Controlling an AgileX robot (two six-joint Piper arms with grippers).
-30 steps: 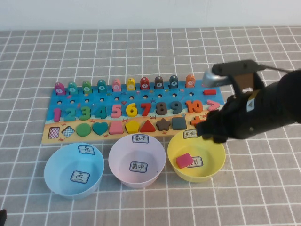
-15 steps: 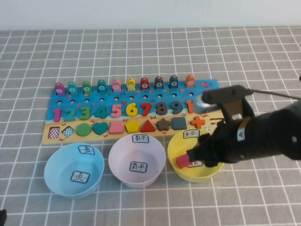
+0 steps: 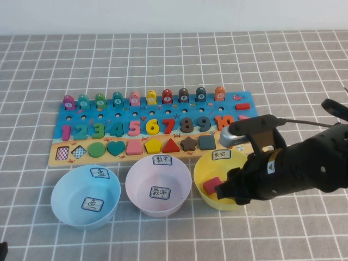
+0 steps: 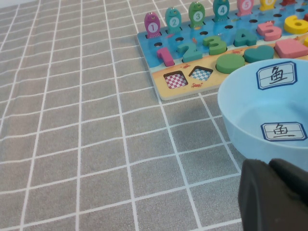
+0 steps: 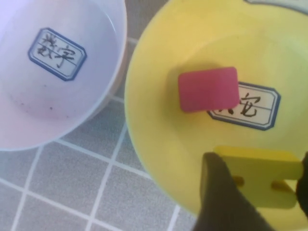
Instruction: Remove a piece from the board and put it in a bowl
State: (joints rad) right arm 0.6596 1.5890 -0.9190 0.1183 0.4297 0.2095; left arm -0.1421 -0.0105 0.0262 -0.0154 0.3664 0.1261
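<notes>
Here the right hand (image 5: 255,185) pinches the piece (image 5: 260,173) over the bowl (image 5: 159,144), above a pink block (image 5: 208,89); the left hand (image 4: 272,195) sits beside the blue bowl (image 4: 250,120), its grip unreadable.

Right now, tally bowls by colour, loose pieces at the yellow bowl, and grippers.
Light blue bowl: 1
Pink bowl: 1
Yellow bowl: 1
Pink square block, lying in the yellow bowl: 1
Yellow equals piece, held over the yellow bowl: 1
Right gripper, shut on that piece: 1
Left gripper, beside the light blue bowl: 1
Total: 7

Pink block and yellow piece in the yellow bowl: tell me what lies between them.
Right wrist view: bare bowl floor and a label corner separate pink block from the piece, held in the right gripper. Left gripper sits beside the blue bowl.
</notes>
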